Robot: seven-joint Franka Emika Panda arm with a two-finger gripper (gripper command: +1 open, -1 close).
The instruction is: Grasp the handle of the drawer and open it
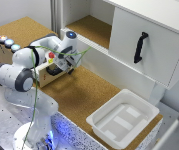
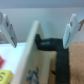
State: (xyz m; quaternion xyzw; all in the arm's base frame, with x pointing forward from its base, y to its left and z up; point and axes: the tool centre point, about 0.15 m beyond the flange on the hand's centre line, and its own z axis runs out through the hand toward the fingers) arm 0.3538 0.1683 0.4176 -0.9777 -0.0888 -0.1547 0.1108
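The tan box (image 1: 0, 50) with three coloured round buttons stands at the exterior view's left. Its light-brown drawer (image 1: 48, 77) juts out from the box, and red and yellow items show behind its front. The small dark handle (image 1: 54, 71) sits on that front. In the wrist view the top edge of the drawer's wooden front (image 2: 36, 52) runs between my fingers, with the handle (image 2: 49, 45) sticking out beside it. My gripper (image 1: 66, 62) (image 2: 40, 30) hangs just above, open wide, straddling front and handle without touching them.
A large white cabinet panel with a long black bar (image 1: 140, 47) fills the exterior view's right. A white plastic tray (image 1: 123, 117) lies on the cork surface (image 1: 84, 92) in front. A green cable (image 1: 36, 95) trails along the arm. An open cork-lined shelf (image 1: 91, 27) lies behind.
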